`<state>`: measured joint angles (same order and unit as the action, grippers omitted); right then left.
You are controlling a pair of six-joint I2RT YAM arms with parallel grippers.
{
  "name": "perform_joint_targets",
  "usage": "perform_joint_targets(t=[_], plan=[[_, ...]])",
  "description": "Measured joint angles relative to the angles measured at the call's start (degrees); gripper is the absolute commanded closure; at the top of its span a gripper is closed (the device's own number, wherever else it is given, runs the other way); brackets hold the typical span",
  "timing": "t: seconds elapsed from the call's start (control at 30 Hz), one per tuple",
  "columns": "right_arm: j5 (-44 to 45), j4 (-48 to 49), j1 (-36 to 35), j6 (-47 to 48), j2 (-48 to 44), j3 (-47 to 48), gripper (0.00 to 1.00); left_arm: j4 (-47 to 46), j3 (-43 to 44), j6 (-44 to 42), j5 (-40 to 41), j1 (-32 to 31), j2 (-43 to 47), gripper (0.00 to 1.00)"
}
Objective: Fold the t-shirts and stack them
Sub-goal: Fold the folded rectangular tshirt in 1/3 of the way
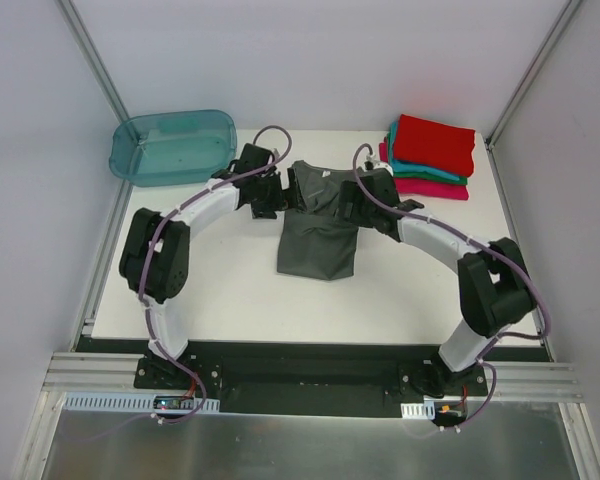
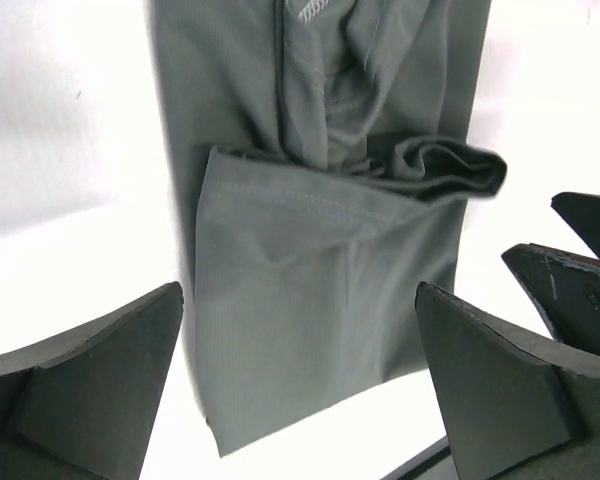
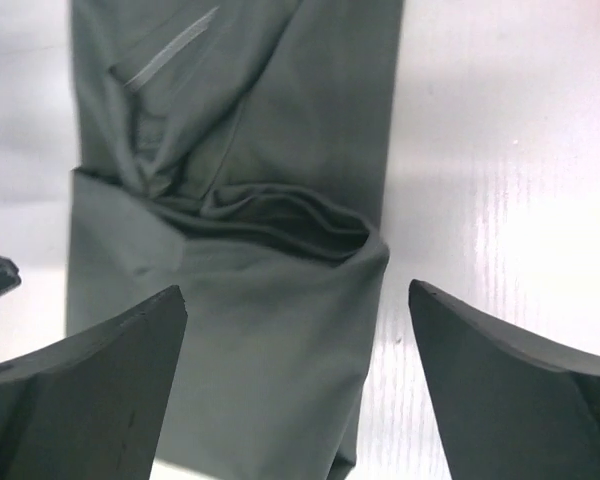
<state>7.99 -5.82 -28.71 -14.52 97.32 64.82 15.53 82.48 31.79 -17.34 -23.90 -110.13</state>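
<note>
A dark grey t-shirt (image 1: 318, 240) lies partly folded into a narrow strip at the table's middle, with a small neck label near its far end. It also shows in the left wrist view (image 2: 320, 290) and the right wrist view (image 3: 250, 300), bunched where a fold lies over it. My left gripper (image 1: 277, 192) is open over the middle of the shirt's left edge. My right gripper (image 1: 355, 200) is open over the middle of its right edge. Both are empty. A stack of folded t-shirts (image 1: 430, 155), red on teal on magenta-pink, sits at the far right.
A translucent teal plastic tub (image 1: 175, 145) stands at the far left corner. White walls and metal posts close in the table on the left, right and back. The two arms arc in from the near edge.
</note>
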Motion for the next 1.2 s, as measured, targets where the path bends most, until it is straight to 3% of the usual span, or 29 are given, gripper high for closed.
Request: perform_joint_targets(t=[0.2, 0.37, 0.53, 0.73, 0.87, 1.0, 1.2], plan=[[-7.89, 0.63, -2.34, 0.22, -10.14, -5.46, 0.04, -0.55, -12.15, 0.79, 2.45, 0.0, 15.19, 0.01], [-14.99, 1.95, -6.56, 0.17, -10.54, -6.62, 0.04, -0.33, -24.79, 2.93, 4.37, 0.0, 27.34, 0.01], [-18.88, 2.4, -7.58, 0.31, -2.97, -4.42, 0.04, 0.76, -33.94, 4.94, 6.84, 0.0, 33.38, 0.01], [-19.02, -0.7, -5.09, 2.86, 13.2, 12.15, 0.04, 1.05, -36.26, 5.25, 8.92, 0.02, 34.53, 0.01], [-19.15, -1.88, -1.92, 4.66, 16.81, 18.1, 0.04, 0.9, -36.28, 5.35, 8.79, 0.02, 34.53, 0.01], [-19.28, -3.13, -1.29, 7.17, 13.14, 15.67, 0.04, 0.57, -36.28, 6.12, 8.28, 0.02, 34.4, 0.02], [-23.12, -3.45, -3.72, 11.21, -4.7, 1.42, 0.04, -1.6, -36.28, 7.91, 5.4, -0.02, 31.78, 0.13]])
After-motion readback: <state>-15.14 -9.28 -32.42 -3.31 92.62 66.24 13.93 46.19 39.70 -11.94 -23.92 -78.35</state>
